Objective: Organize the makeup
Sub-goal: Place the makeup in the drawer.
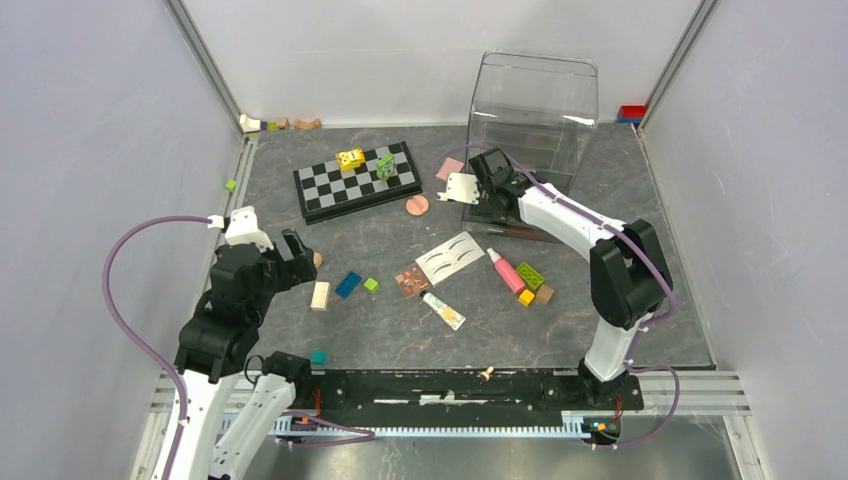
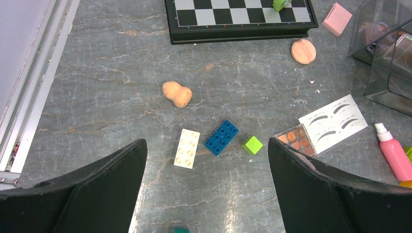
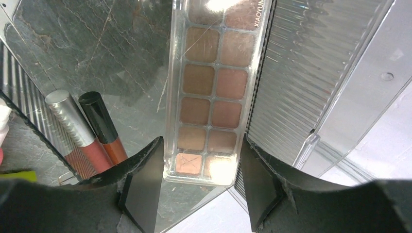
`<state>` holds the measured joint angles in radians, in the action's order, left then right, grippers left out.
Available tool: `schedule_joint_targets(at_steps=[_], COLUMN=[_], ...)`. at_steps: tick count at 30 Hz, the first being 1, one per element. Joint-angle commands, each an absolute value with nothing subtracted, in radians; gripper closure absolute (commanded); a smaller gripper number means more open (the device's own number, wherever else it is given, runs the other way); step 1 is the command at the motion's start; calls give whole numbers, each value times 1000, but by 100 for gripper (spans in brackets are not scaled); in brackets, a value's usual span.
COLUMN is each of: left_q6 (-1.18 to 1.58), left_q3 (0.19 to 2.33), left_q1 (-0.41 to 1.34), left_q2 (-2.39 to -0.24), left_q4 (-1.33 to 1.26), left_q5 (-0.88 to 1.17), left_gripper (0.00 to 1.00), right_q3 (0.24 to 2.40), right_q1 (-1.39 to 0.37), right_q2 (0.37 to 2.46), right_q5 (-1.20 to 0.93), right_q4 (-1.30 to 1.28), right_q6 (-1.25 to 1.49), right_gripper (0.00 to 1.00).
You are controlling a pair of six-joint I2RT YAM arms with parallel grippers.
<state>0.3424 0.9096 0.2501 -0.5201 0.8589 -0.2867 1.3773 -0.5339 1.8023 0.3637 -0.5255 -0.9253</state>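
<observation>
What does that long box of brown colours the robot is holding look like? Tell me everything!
The palette is a long, clear plastic case with two rows of square pans, browns and pinks. Letters run along one edge. The right gripper pinches its near end from both sides. Clear organizer walls stand on either side, and two tubes lie side by side on its left.

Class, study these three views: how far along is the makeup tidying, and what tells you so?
Done: two lip gloss tubes lie inside the clear organizer. In hand: the right gripper clamps the eyeshadow palette at the organizer. Still to do: the lash card, pink tube, cream tube, small orange-brown palette and peach sponge lie loose on the table; the left gripper hangs open, empty.
</observation>
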Motion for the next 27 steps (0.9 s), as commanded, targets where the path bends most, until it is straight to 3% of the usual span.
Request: schedule_joint_targets(at_steps=[1, 15, 27], left_q6=[339, 339, 339], left_q3=[911, 910, 910], left_q1=[245, 245, 245], left_q2=[-519, -520, -519], left_q4=[822, 822, 822], left_q5=[-286, -284, -288], left_gripper=[0, 0, 0], right_q3=[1419, 1428, 1394], right_q1=[-529, -530, -546], right_q2=[1776, 1746, 1590], right_q5=[372, 365, 193], right_q4=[-502, -497, -484], right_q6=[-908, -890, -731], right_gripper=[39, 33, 30])
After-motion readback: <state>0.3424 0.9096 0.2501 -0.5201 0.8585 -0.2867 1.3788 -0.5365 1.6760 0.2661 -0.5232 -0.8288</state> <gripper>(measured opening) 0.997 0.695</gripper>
